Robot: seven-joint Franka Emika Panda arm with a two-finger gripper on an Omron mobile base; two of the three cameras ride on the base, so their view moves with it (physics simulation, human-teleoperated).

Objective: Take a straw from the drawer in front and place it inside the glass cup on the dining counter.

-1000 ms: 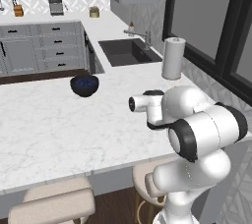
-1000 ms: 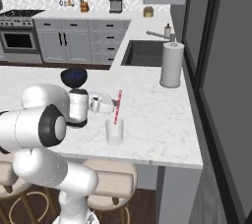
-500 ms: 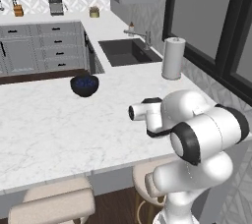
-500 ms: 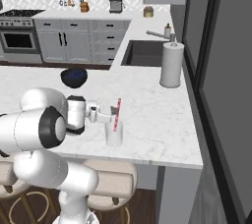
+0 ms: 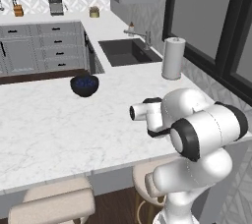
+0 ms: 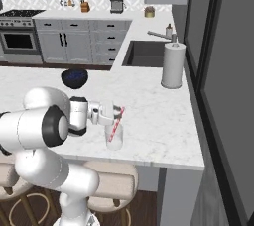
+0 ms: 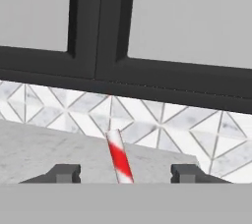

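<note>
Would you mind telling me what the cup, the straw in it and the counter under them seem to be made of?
The glass cup looks like clear, smooth glass: the counter shows through it. The straw has a matte red-and-white spiral, suggesting paper, though plastic is possible. The dining counter looks like polished white marble with faint grey veins, or an imitation.

straw [image 6: 116, 127]: thin, red-pink with white stripes, standing in the glass cup, leaning with its top tilted toward the right in the right base view; in the hand view its upper end [image 7: 119, 155] rises between the two finger tips, touching neither
glass cup [image 6: 114, 139]: small, clear, nearly invisible tumbler, upright, shorter than the straw, near the front edge
dining counter [image 6: 163, 131]: white grey-veined marble worktop carrying the cup, beige stools below
</note>
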